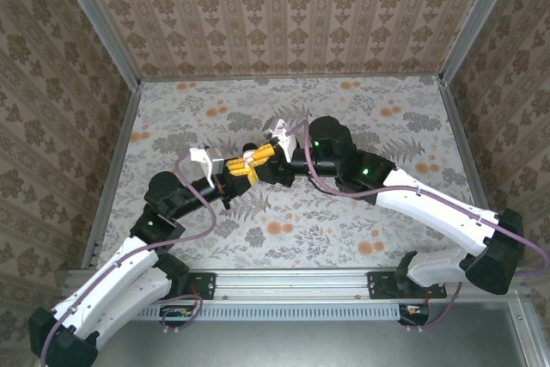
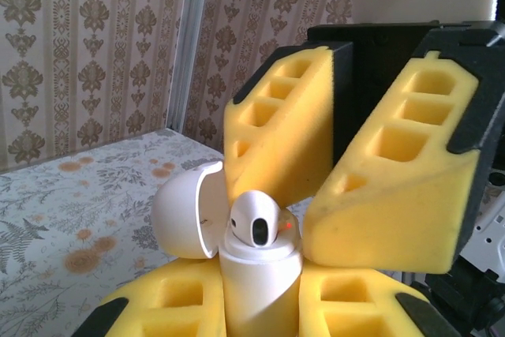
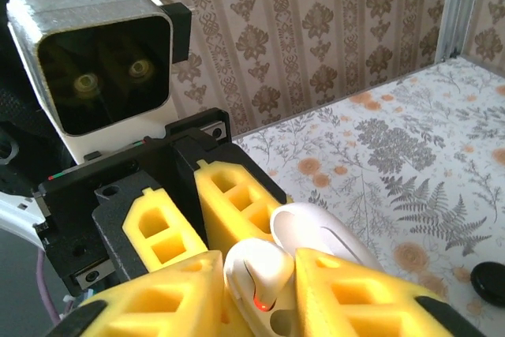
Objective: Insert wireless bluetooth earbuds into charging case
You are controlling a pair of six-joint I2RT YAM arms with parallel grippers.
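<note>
Left wrist view, bottom edge: the left gripper (image 2: 260, 317) is closed on the white charging case (image 2: 259, 282), its yellow foam fingers (image 2: 158, 305) pressed to either side of the body, which stands upright. The case lid (image 2: 185, 211) is swung open toward the left of frame. One white earbud (image 2: 256, 226) sits in the mouth of the case, a dark oval face toward the camera and a small red light glowing at its right side; how deep it is seated cannot be told. Directly above and behind it the right gripper (image 2: 316, 195) points nearly level toward the case with its jaws parted, one yellow finger behind the earbud and one to the right of it; contact with the earbud cannot be confirmed. These fingers and their black mounts block most of the right half of that view. Right wrist view: the earbud lies between the right gripper's own fingers at bottom centre, with the left arm's white camera housing (image 3: 102, 61) in the upper left. A small black rounded object (image 3: 489, 283) lies on the floral-patterned table (image 3: 410, 155) at the lower right edge, cut by the frame; its kind cannot be told. Overhead view: both arms reach forward and bend inward, wrists meeting tip to tip at the centre of the table. Purple cables (image 1: 206, 208) loop along each arm. Wallpapered walls (image 1: 292, 15) close the far side.
</note>
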